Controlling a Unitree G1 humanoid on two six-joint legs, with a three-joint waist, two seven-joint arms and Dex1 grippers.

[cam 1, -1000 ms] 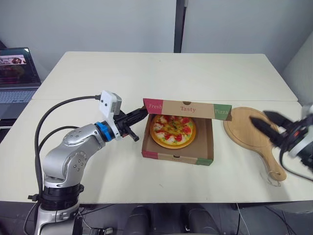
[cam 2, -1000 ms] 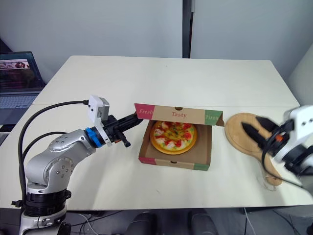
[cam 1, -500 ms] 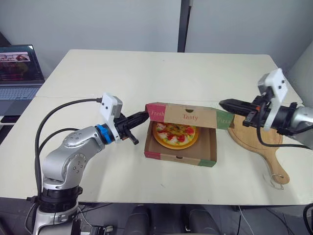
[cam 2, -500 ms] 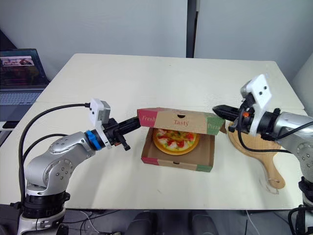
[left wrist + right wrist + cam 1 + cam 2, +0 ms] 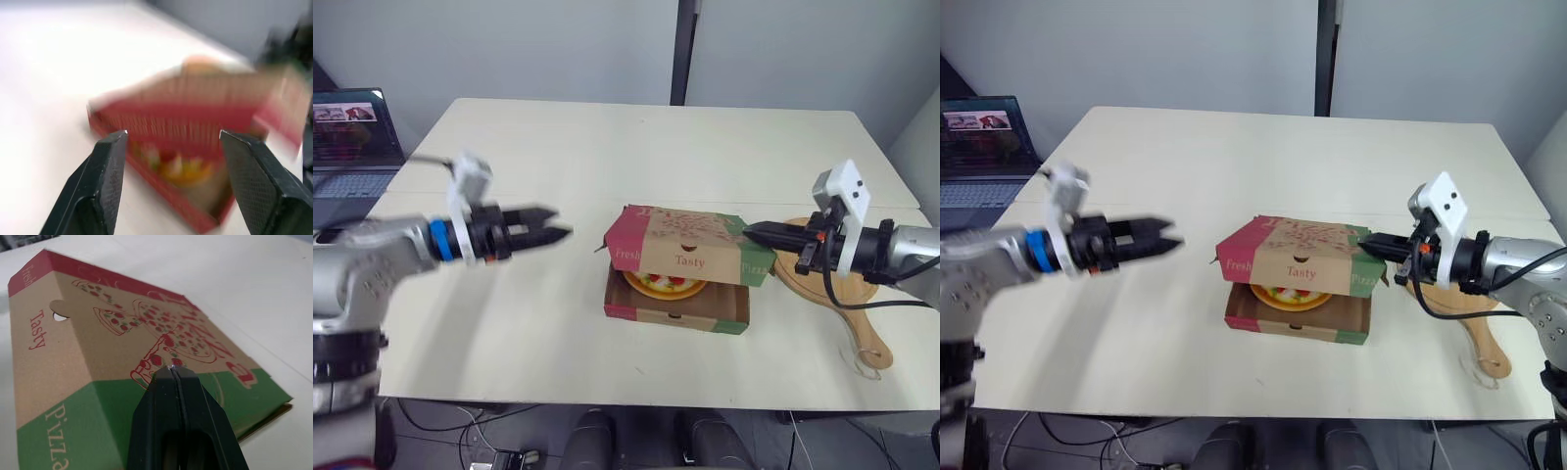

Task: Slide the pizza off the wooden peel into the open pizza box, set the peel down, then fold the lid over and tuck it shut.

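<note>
Cardboard lid (image 5: pixel 690 235), light and springy (it may pop back up), hangs half-folded over the pizza box (image 5: pixel 675 308) at the right gripper's (image 5: pixel 751 233) pinched-together, empty fingertips; left gripper (image 5: pixel 556 223) gapes empty, box well beyond its tips; press near its front edge

A pale cream counter (image 5: pixel 705 147) fills the middle of the frame, with a faint seam running across it from left to right about halfway back. Two things lie directly on it. The pizza box (image 5: pixel 680 269) sits just right of centre, towards the near edge. The wooden peel (image 5: pixel 862 328) lies flat just beside it at the right of the frame, handle towards the lower right corner.
</note>
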